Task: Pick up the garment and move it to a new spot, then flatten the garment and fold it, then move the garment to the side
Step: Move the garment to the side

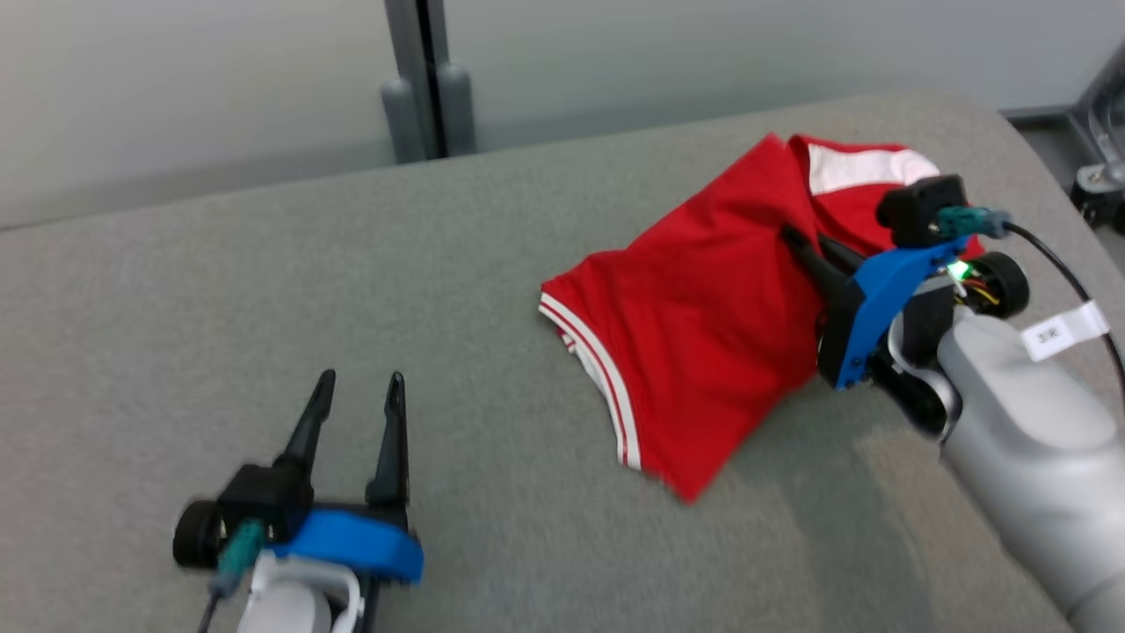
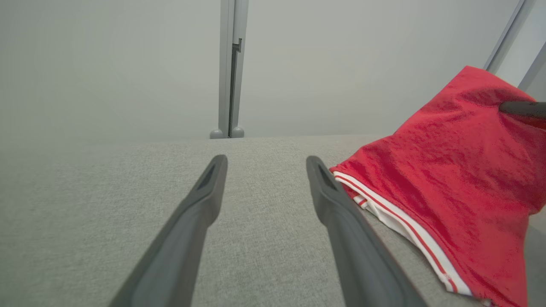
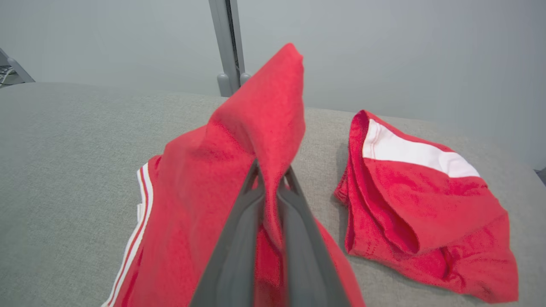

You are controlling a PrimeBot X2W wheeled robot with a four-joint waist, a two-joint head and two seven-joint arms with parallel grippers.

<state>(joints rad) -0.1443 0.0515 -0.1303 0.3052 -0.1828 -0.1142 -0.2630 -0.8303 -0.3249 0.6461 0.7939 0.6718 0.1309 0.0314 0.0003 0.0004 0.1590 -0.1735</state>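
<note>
A: Where does the garment [image 1: 703, 308] lie?

B: On the grey cloth-covered table [image 1: 352, 264], toward its far right in the head view. It is red and crumpled, and its white-and-red striped hem [image 1: 606, 391] faces the left gripper [image 1: 361, 380].

A: And the right gripper [image 1: 804, 237]?

B: It is in the middle of the garment, with its dark fingers pushed into the cloth. The head view does not make the pinch plain. The right wrist view does: the two fingers are drawn together on a fold of red cloth, which rises in a peak above their tips.

A: What else does that view add?

B: It shows the garment as two heaps. The lifted part is on the left and a bunched part with a white panel [image 3: 409, 153] is on the right, with bare table between them.

A: The left wrist view?

B: It looks low across the table. The left gripper's fingers stand wide apart with nothing between them, and the hem lies just beside the right-hand one. I cannot tell whether they touch. One dark finger [image 2: 520, 108] of the right gripper presses into the red cloth at the edge of the view.

A: Any writing?

B: There is a white tag [image 1: 1063, 330] on the black cable [image 1: 1055, 264] by the right wrist. It has dark marks, too small to read. A grey post [image 1: 429, 79] stands behind the table.
</note>
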